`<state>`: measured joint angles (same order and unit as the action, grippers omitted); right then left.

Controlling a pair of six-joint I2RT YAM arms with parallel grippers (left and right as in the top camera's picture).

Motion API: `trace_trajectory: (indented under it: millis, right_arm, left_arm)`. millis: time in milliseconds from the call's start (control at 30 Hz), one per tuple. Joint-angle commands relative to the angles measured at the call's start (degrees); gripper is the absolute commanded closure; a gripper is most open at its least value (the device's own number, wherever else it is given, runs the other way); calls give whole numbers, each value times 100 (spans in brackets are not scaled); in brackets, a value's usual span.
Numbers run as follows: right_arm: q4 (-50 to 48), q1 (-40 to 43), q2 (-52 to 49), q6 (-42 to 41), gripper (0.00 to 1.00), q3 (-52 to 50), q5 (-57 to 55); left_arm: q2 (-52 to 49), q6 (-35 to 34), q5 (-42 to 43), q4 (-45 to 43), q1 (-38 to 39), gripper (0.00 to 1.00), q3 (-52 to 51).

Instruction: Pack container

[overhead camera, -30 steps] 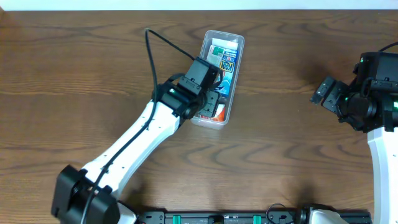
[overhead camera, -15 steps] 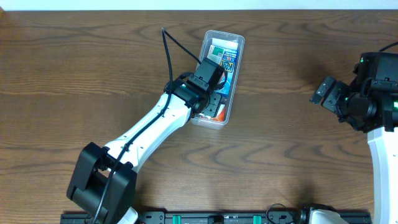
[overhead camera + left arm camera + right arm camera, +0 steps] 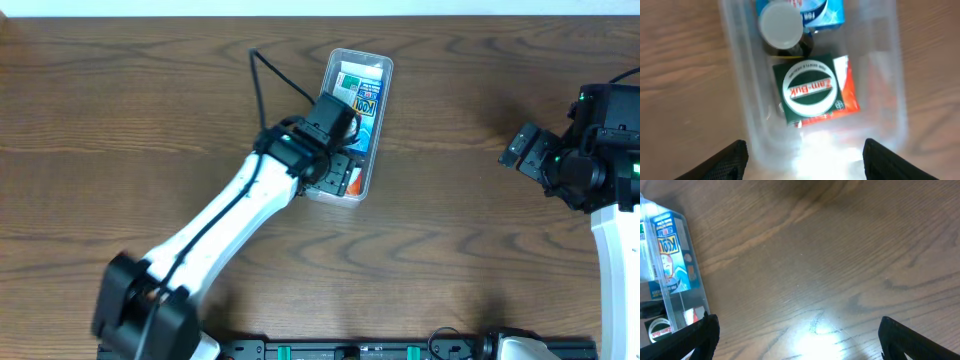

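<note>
Well, across the table (image 3: 120,110) the container (image 3: 380,140) hasn't budged this past second; only my left arm's elbow swung. I judge the Zam-Buk box (image 3: 812,90) packed, lying inside. The left gripper (image 3: 805,160) hovers above it, partly open and empty. The right gripper (image 3: 800,340) is parked well apart, open too.

- Container (image 3: 742,95): clear plastic, smooth, glossy, with white glare.
- Table (image 3: 815,255) under container: brown wood with visible grain, smooth, slight sheen.
- Zam-Buk box (image 3: 812,92) inside container: printed cardboard, light gloss.
- Cap (image 3: 781,24) inside container: white plastic, matt.
- Blue box (image 3: 832,12) inside container: printed carton, glossy.
</note>
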<state>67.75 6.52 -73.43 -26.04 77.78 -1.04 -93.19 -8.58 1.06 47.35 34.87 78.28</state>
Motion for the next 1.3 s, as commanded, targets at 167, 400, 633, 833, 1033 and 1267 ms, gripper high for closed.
trace_trajectory:
  millis: [167, 400, 633, 833, 1033, 1267]
  right_arm:
    - [-2, 59, 24, 61, 1, 22, -22]
    - [-2, 59, 24, 61, 1, 22, -22]
    - [-2, 59, 24, 61, 1, 22, -22]
    - [-2, 59, 24, 61, 1, 22, -22]
    - [-2, 59, 24, 61, 1, 20, -22]
    - [-2, 59, 24, 61, 1, 20, -22]
  left_arm:
    - [1838, -208, -750, 1056, -470, 25, 457]
    - [3204, -332, -1276, 1786, -1069, 2, 457]
    - [4050, -330, -1268, 2103, -1209, 2, 457]
    - [4350, -330, -1268, 2142, -1209, 2, 457]
    - [4352, -192, -1631, 2312, -1209, 2, 413]
    - [4551, -155, -1770, 2050, -1572, 2, -236]
